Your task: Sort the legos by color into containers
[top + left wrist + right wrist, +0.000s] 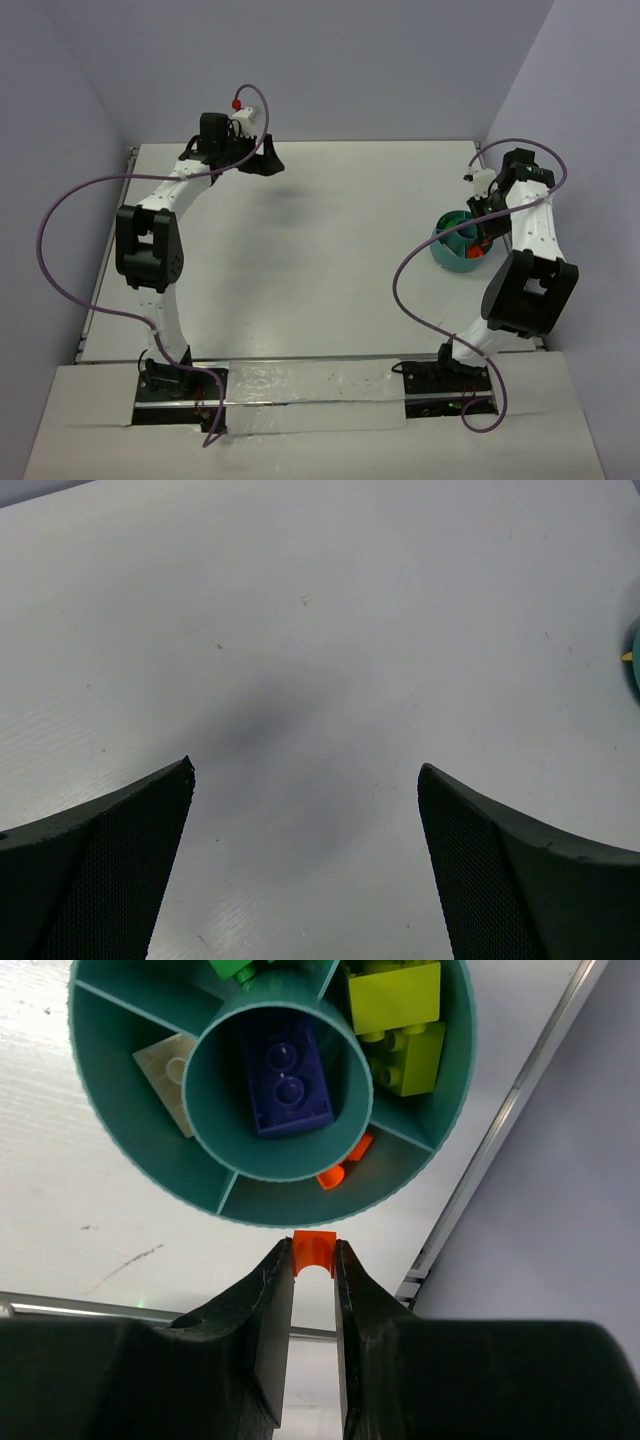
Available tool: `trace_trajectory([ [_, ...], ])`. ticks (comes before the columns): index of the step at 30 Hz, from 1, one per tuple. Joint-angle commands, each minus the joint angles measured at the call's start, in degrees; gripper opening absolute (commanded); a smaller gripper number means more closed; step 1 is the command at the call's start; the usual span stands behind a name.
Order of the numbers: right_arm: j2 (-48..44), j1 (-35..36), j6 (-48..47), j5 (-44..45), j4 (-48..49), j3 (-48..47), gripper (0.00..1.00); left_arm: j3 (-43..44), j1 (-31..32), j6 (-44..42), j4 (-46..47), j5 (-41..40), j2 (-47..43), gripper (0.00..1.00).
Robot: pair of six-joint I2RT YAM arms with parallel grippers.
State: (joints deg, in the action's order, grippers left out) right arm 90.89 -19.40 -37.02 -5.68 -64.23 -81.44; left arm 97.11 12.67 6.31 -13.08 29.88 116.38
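A round teal bowl (120,1070) with a centre cup and outer compartments fills the top of the right wrist view. A purple brick (285,1075) lies in the centre cup. Lime green bricks (400,1020) fill one compartment, an orange-red bit (345,1165) another, a pale plate (170,1070) another, and a green bit (235,968) shows at the top. My right gripper (314,1258) is shut on an orange-red arch brick (314,1252) just outside the bowl's rim. The bowl also shows in the top view (450,255). My left gripper (305,770) is open and empty over bare table.
A metal rail (500,1130) runs along the table's right edge beside the bowl, with a grey wall beyond. The left arm (215,150) reaches to the far side of the table. A sliver of the bowl (634,665) shows at the right edge of the left wrist view.
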Motion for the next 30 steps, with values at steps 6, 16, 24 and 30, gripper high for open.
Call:
trace_trajectory([
  [6, 3.4, -0.3, -2.2, 1.6, 1.3, -3.4, 0.11, -0.3, -0.1, -0.3, 0.3, -1.3, -3.1, 0.99],
  [16, 4.7, -0.3, -1.9, 1.2, 1.5, -3.9, 0.38, -0.6, -0.4, -0.4, 0.0, -1.7, -3.4, 0.99],
  [24, 4.6, -0.2, -1.9, 0.2, 0.7, -4.9, 0.49, -0.6, -0.5, -0.1, 0.2, -1.7, -3.3, 0.99],
  [30, 4.5, -0.2, -1.9, -0.1, 0.2, -5.1, 0.5, -0.6, -0.5, 0.1, 0.3, -1.5, -3.1, 0.99],
])
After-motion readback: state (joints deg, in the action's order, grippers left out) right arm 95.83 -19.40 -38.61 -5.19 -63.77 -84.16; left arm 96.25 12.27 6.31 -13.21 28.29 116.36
